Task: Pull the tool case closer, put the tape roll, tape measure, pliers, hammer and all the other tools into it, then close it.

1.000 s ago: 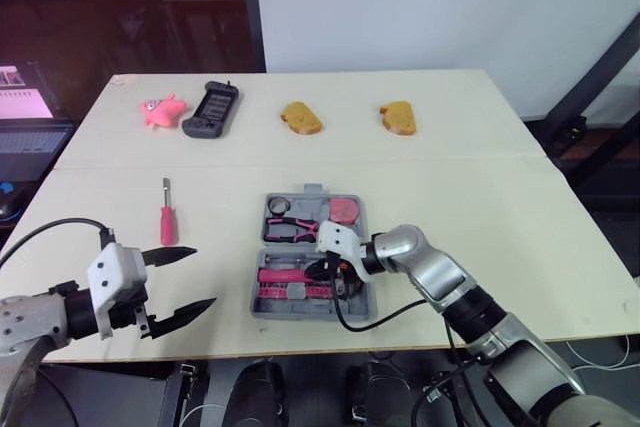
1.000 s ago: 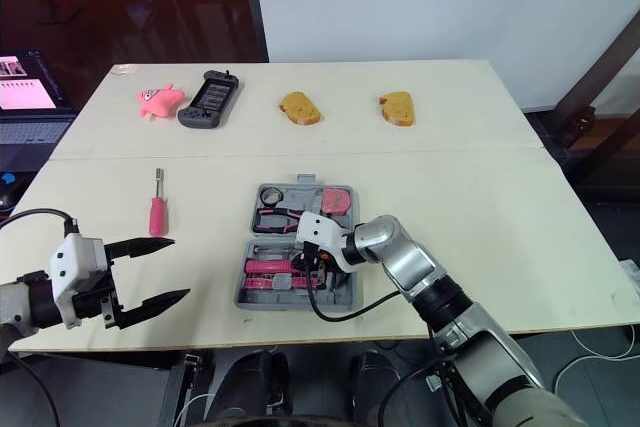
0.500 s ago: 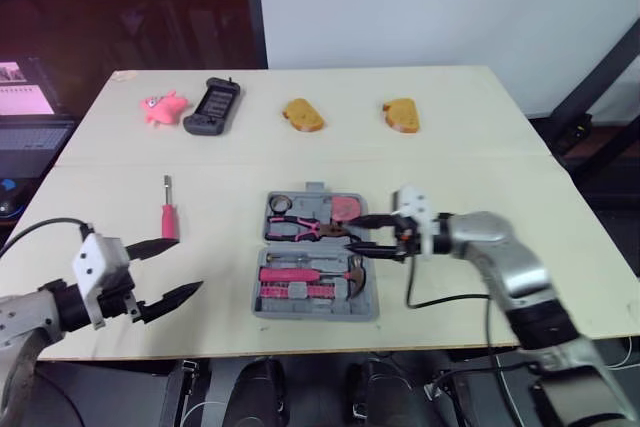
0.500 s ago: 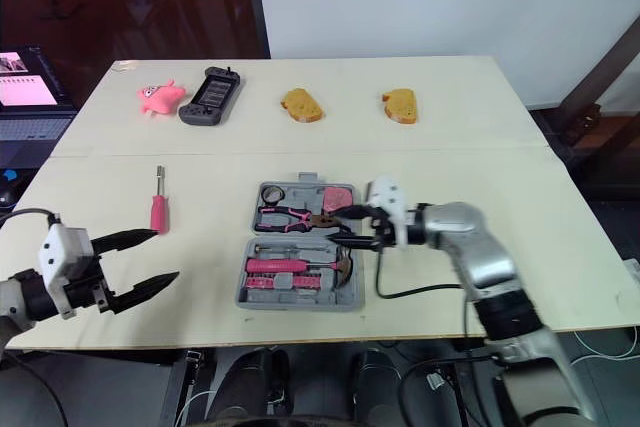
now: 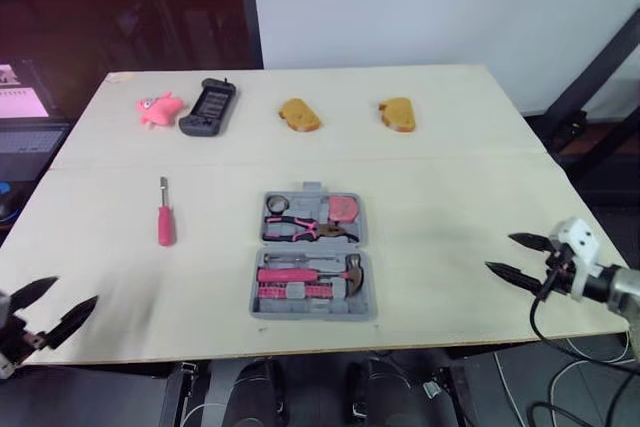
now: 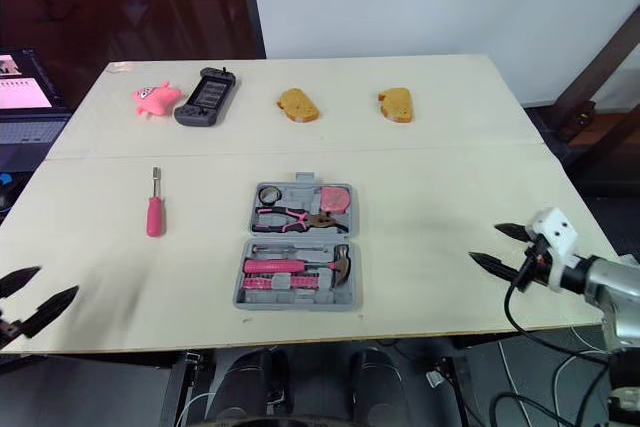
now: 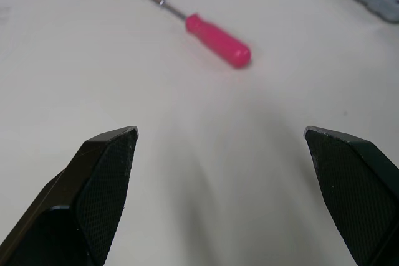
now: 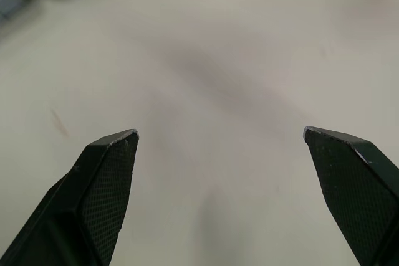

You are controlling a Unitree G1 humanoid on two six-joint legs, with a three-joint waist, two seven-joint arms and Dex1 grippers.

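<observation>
The open case (image 5: 310,313) sits mid-table (image 5: 450,177) near the front edge, the screwdriver (image 5: 164,224) lies apart toward the left edge, and the left tool (image 5: 75,289) at the front-left corner and right tool (image 5: 499,252) by the front-right corner both gape wide, holding nothing.

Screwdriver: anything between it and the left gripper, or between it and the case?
Nothing visible. Bare table lies between the open left gripper and the screwdriver, and between the screwdriver and the open tool case.

Screwdriver (image 5: 164,225) left of tool case (image 5: 312,313); hammer (image 5: 318,274), pliers (image 5: 300,228) inside.
</observation>
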